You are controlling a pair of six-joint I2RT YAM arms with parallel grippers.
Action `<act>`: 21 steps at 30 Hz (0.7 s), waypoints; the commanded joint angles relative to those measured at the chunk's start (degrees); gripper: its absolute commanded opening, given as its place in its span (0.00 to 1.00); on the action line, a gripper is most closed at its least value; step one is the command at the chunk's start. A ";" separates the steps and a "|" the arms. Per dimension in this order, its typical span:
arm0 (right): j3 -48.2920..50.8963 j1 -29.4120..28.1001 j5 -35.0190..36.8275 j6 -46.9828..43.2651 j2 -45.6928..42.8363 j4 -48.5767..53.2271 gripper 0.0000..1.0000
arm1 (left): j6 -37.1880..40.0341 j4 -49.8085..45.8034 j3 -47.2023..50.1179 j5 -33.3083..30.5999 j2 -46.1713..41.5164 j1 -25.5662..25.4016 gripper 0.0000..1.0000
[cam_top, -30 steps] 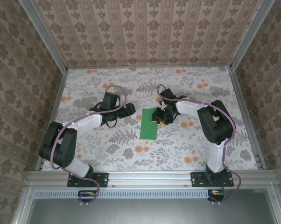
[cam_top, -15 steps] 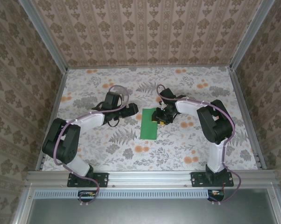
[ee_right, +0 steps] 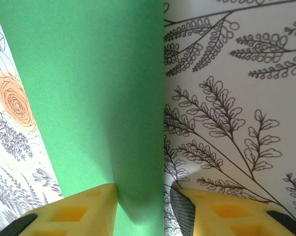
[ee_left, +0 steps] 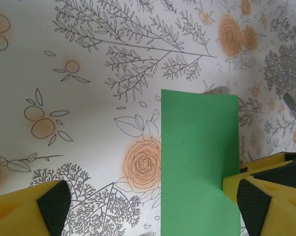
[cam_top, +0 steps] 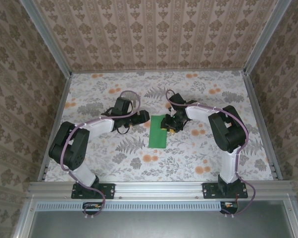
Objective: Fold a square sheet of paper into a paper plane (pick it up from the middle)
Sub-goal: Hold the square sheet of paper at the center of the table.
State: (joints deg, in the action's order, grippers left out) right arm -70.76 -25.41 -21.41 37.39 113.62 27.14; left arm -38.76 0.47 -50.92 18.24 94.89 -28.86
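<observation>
Your left tool (cam_top: pixel 140 117) has slid in to the green paper's (cam_top: pixel 158 132) 9 o'clock edge, jaws wide and empty. Your right tool (cam_top: pixel 168 124) sits half closed astride the 3 o'clock edge; you can't confirm a real pinch. The green paper lies at the middle of the bench (cam_top: pixel 188 158), seemingly folded in half once, so nose and wing folds remain.

no readable text
no lettering, label, brand, number or sign can be read anywhere; a print of flowers and ferns is carried by the surface (cam_top: pixel 198 148), and the square sheet of paper (cam_top: pixel 158 131) is left plain green.
</observation>
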 commanded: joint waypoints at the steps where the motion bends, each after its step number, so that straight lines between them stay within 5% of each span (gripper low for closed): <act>1: 4.29 1.50 17.24 -1.96 8.84 3.36 0.41 | -0.32 0.26 -1.85 -0.25 0.73 -0.32 0.91; 21: 3.88 1.79 17.25 -2.39 10.26 3.31 0.42 | 0.81 4.07 -1.77 5.06 2.44 -1.84 0.83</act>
State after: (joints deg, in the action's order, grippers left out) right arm -71.31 -25.34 -21.26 36.75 114.08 27.97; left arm -38.72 2.85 -51.11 20.67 96.44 -29.82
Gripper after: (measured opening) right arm 0.420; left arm 0.839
